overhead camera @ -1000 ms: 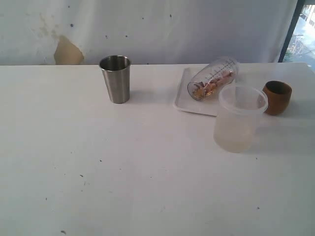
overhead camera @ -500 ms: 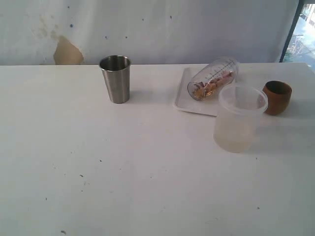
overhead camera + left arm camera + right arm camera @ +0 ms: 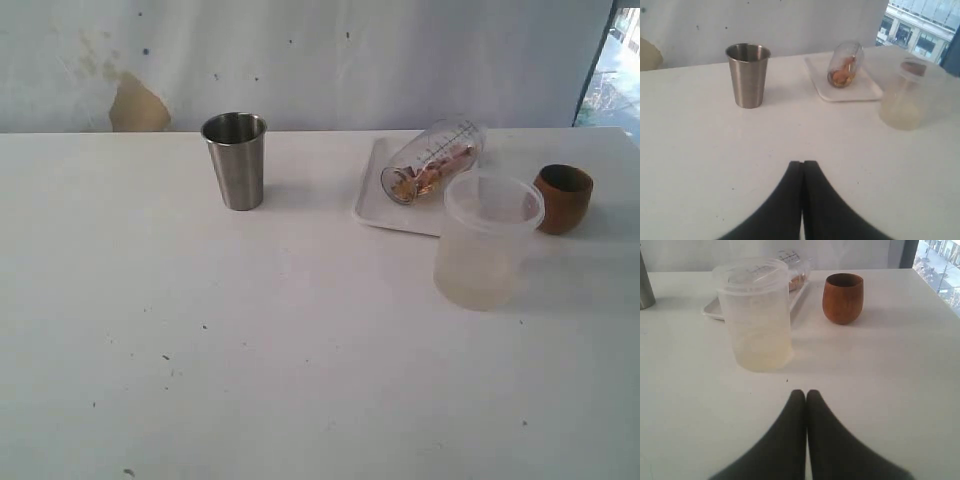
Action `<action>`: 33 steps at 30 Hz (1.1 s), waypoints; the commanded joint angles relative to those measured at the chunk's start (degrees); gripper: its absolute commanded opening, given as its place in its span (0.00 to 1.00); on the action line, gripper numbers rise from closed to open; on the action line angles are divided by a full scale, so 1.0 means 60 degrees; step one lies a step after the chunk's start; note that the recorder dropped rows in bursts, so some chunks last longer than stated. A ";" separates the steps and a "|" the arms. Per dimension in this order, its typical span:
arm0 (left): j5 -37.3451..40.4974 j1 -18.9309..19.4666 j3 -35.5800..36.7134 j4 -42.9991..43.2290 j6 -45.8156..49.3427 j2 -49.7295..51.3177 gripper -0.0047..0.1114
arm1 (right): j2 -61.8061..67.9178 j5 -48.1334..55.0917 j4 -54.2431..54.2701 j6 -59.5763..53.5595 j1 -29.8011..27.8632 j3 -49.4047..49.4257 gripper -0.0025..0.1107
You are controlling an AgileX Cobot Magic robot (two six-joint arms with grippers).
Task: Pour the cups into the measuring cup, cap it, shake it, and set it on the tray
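Observation:
The steel cup [image 3: 235,160] [image 3: 747,75] stands upright at the back left of the white table. The wooden cup [image 3: 563,198] [image 3: 842,297] stands upright at the far right. The measuring cup [image 3: 433,160] [image 3: 844,64] lies on its side on the white tray [image 3: 376,202] [image 3: 818,75], with orange-brown bits inside. In the right wrist view the measuring cup [image 3: 792,265] and the tray [image 3: 715,310] show partly behind the frosted container. My left gripper [image 3: 802,163] is shut and empty, well short of the steel cup. My right gripper [image 3: 806,392] is shut and empty, short of the frosted container. Neither arm shows in the exterior view.
A wide frosted plastic container [image 3: 487,240] [image 3: 754,315] [image 3: 907,95] stands in front of the tray, between it and my right gripper. A window strip [image 3: 610,70] runs down the back right. The table's right edge lies just past the wooden cup.

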 commanded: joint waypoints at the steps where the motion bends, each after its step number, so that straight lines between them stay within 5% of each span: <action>1: -0.1753 0.1458 -0.0138 -0.4483 0.5894 -0.0033 0.04 | -0.0029 -0.0085 -0.0054 0.0020 -0.0018 0.0024 0.02; 3: -0.2902 0.2351 -0.0037 -0.6924 0.8515 -0.0033 0.04 | -0.0029 -0.0085 -0.0054 0.0020 -0.0018 0.0024 0.02; 6: -0.4430 0.3317 0.0277 -0.8960 0.9936 -0.0093 0.04 | -0.0029 -0.0085 -0.0054 0.0020 -0.0018 0.0024 0.02; 10: -0.5380 0.4363 0.0797 -0.9106 0.9888 -0.0329 0.04 | -0.0029 -0.0085 -0.0054 0.0020 -0.0018 0.0024 0.02; 19: -0.5403 0.6857 0.2326 -0.9106 0.9888 -0.1876 0.04 | -0.0029 -0.0085 -0.0054 0.0020 -0.0018 0.0024 0.02; 26: -0.5262 0.7634 0.3248 -0.9106 0.9845 -0.3343 0.04 | -0.0029 -0.0085 -0.0054 0.0020 -0.0018 0.0024 0.02; 33: -0.3099 0.8198 0.3248 -0.9067 0.9822 -0.4096 0.04 | -0.0029 -0.0085 -0.0054 0.0020 -0.0018 0.0024 0.02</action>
